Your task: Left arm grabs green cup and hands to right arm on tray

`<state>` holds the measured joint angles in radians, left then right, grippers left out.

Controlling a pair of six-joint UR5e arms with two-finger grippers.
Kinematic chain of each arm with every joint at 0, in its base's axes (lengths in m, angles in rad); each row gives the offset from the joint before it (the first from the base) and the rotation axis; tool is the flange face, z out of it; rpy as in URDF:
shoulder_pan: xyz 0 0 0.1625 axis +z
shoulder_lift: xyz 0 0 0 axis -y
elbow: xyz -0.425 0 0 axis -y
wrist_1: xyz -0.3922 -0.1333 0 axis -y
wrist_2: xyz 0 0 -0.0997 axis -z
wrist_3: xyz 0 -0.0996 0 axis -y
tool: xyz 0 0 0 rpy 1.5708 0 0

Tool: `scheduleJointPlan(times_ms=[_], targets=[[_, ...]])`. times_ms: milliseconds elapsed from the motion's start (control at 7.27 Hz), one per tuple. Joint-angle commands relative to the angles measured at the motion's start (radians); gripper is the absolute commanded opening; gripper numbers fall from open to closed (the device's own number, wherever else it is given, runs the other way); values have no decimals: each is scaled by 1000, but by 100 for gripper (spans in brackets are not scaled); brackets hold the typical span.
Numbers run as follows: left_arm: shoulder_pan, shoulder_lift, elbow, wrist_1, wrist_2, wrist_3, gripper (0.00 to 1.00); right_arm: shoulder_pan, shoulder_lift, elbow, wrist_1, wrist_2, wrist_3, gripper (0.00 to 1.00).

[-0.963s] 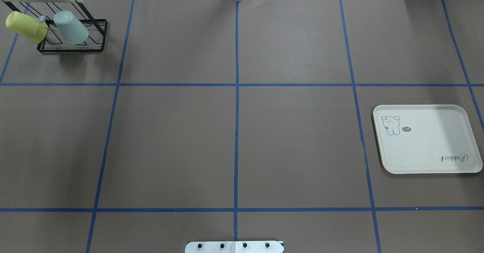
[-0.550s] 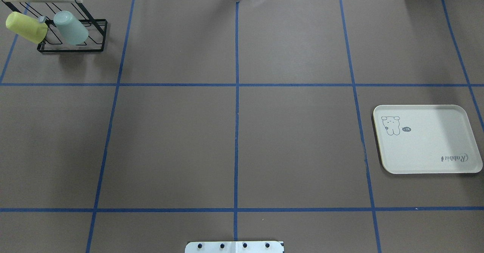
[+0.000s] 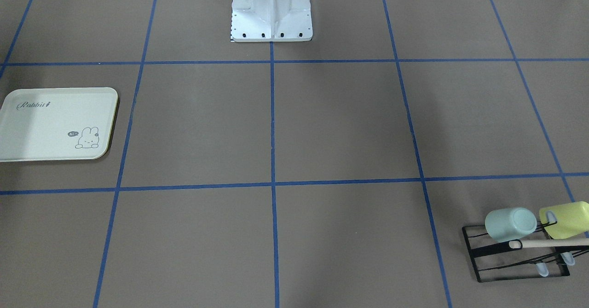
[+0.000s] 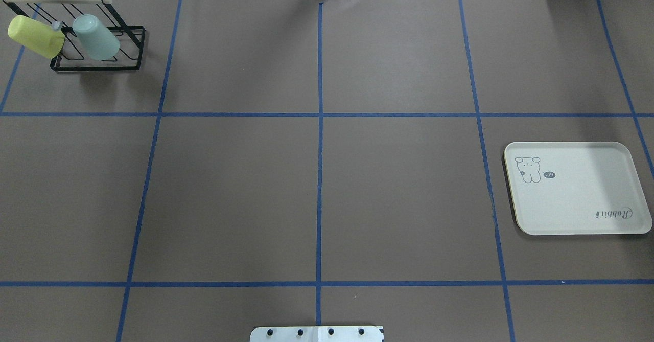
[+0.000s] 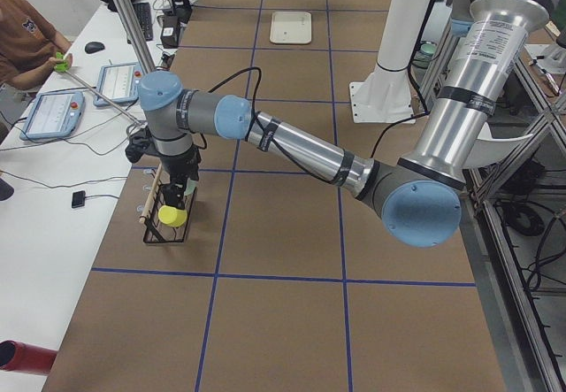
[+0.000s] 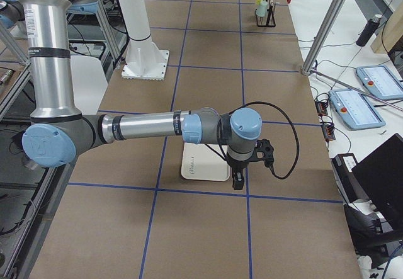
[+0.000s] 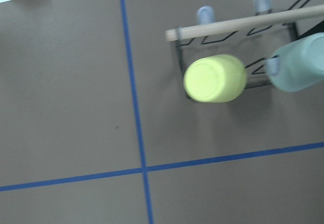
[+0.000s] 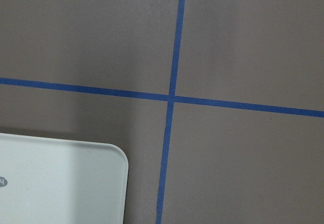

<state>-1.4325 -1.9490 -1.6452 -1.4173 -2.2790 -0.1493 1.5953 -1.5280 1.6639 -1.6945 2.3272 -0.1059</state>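
The green cup [image 4: 96, 38] hangs tilted on a black wire rack [image 4: 97, 65] at the far left corner, next to a yellow-green cup [image 4: 34, 36]. It also shows in the front view [image 3: 510, 224] and the left wrist view [image 7: 298, 64]. The cream tray [image 4: 577, 188] lies bare at the right. The left gripper [image 5: 177, 199] hangs just above the rack; I cannot tell if it is open. The right gripper [image 6: 238, 182] hovers beside the tray's [image 6: 204, 169] outer edge; I cannot tell its state. No fingers show in either wrist view.
The brown table has blue tape grid lines. The robot's white base plate [image 3: 271, 22] sits at the near middle edge. The rack has a wooden bar [image 7: 243, 24] along its top. Operators' desks with tablets [image 5: 53, 113] flank the far side.
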Motion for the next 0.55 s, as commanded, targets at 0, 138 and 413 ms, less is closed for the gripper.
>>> scheduleJointPlan(times_ms=[0, 138, 413], targets=[[125, 7, 10, -274, 3, -285, 100, 0, 5, -1, -1, -3, 0, 100], [138, 1, 57, -364, 3, -323, 100, 0, 5, -1, -1, 0, 0, 100], [168, -8, 157, -536, 4, -436, 100, 0, 3, 0, -1, 1, 0, 100]])
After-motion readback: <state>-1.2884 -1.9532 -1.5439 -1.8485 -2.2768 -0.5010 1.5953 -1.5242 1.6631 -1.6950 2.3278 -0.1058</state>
